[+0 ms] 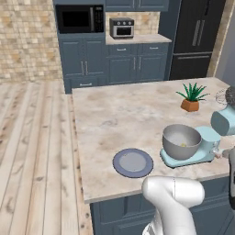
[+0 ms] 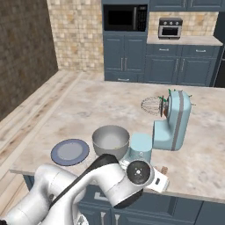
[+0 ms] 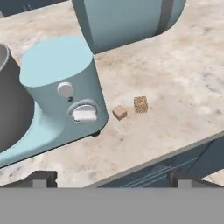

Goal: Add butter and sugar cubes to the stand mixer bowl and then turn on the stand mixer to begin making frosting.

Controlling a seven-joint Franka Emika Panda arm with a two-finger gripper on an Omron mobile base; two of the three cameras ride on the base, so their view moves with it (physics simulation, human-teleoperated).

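Note:
The light blue stand mixer [image 2: 172, 119] stands on the island counter with its head tilted back and its whisk [image 2: 151, 105] in the air. On its base sits the grey stand mixer bowl [image 1: 181, 141], and a small yellow bit, the butter [image 1: 183, 144], lies inside it. Two sugar cubes [image 3: 119, 112] [image 3: 140, 104] rest on the counter just beside the mixer base [image 3: 61, 83], near its knob [image 3: 65, 89] and switch [image 3: 84, 114]. My gripper [image 3: 112, 178] hovers open over the counter's front edge, short of the cubes, holding nothing.
A flat blue-grey plate [image 1: 133, 163] lies left of the bowl near the front edge. A potted plant [image 1: 191, 97] stands behind the mixer. The counter edge [image 3: 166, 157] runs just below the cubes. My white arm [image 2: 88, 180] reaches along the counter front.

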